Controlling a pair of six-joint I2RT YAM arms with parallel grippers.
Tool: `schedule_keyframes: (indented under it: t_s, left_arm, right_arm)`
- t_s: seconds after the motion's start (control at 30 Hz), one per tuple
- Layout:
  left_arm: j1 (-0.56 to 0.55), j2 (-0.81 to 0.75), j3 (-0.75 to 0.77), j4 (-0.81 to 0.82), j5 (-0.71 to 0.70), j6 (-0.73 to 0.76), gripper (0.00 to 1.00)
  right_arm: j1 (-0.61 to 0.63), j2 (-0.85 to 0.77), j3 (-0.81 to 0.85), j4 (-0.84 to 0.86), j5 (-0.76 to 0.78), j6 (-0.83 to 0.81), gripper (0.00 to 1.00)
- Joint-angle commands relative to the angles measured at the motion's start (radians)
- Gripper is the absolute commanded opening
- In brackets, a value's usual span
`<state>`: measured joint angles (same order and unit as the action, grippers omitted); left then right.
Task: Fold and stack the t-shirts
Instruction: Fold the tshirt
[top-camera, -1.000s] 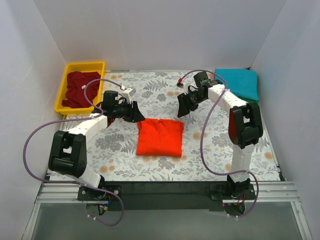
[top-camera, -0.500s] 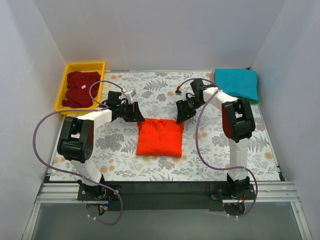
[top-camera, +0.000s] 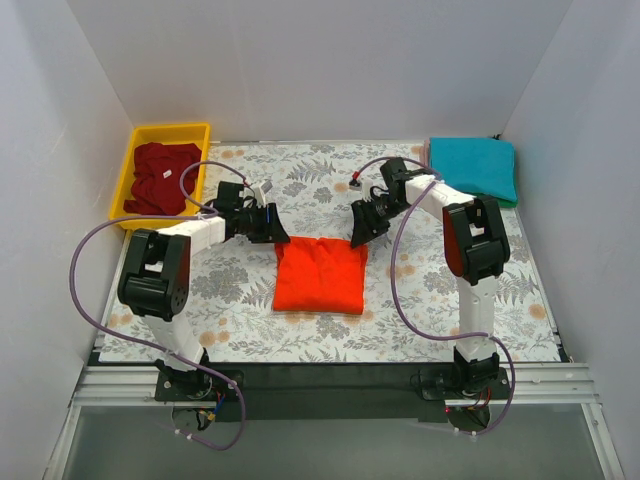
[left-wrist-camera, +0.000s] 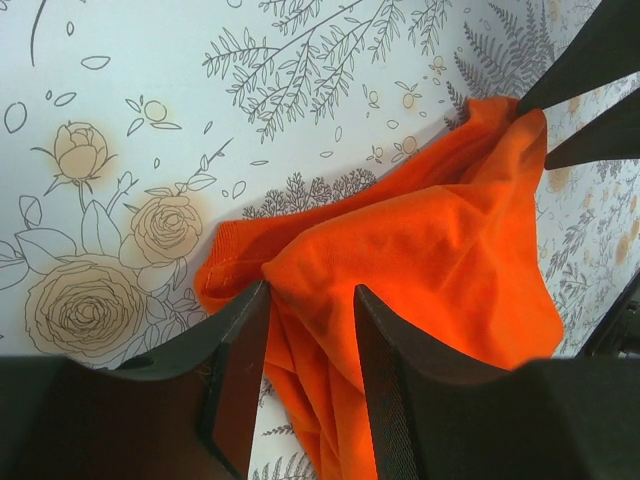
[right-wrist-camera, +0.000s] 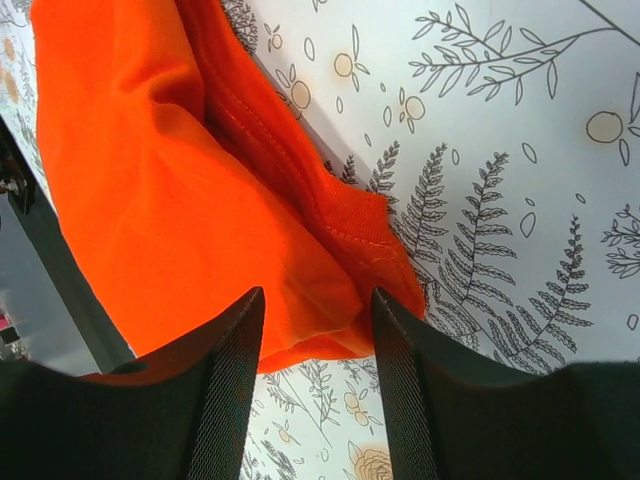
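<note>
Nearest the arm bases, the floral table cloth (top-camera: 240, 320) lies bare. On it, in the middle of the table, lies the orange-red t-shirt (top-camera: 320, 275), folded into a plump rectangle. Both arms reach inward to its far edge. The left gripper (left-wrist-camera: 311, 287) is low at the far left corner. Its two black fingers (left-wrist-camera: 240, 370) stand apart on either side of a raised, bunched fold of the orange cloth. The cloth fills the gap, but it is not clear whether they pinch it. The right gripper (right-wrist-camera: 318, 293) sits at the far right corner. It too has its fingers apart with the hemmed edge and folded layers between them, and again it is not clear whether they have a hold. Farther back on the left, a yellow bin (top-camera: 122, 190) holds a crumpled maroon t-shirt (top-camera: 160, 175). In the far right corner a teal t-shirt (top-camera: 475, 165) lies folded flat, well apart from both grippers.
</note>
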<state>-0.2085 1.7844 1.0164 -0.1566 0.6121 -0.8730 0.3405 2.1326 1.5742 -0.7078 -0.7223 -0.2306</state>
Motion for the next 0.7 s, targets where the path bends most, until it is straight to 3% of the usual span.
schedule_keyframes:
  t_s: [0.0, 0.37, 0.47, 0.5, 0.53, 0.6, 0.67]
  left_arm:
    - [0.003, 0.003, 0.040, 0.011, 0.002, -0.007, 0.38]
    - [0.003, 0.017, 0.047, 0.019, 0.000, -0.011, 0.31]
    - [0.003, 0.017, 0.045, 0.025, -0.002, -0.011, 0.23]
    - [0.003, 0.015, 0.045, 0.028, -0.002, -0.012, 0.16]
    - [0.003, 0.012, 0.045, 0.028, -0.005, -0.012, 0.11]
    - [0.003, -0.008, 0.039, 0.031, -0.020, -0.009, 0.00]
    - [0.004, -0.038, 0.025, 0.034, -0.044, 0.002, 0.00]
  right_arm:
    - [0.000, -0.068, -0.002, 0.008, -0.054, 0.011, 0.52]
    - [0.002, -0.077, -0.011, 0.010, -0.071, 0.013, 0.34]
    - [0.002, -0.085, -0.017, 0.007, -0.063, 0.010, 0.20]
    - [0.002, -0.086, -0.019, 0.007, -0.049, 0.010, 0.07]
    - [0.002, -0.097, -0.019, 0.004, -0.039, 0.010, 0.01]
    - [-0.001, -0.126, -0.022, 0.004, -0.002, 0.008, 0.01]
    - [-0.001, -0.148, -0.026, 0.004, 0.020, 0.008, 0.01]
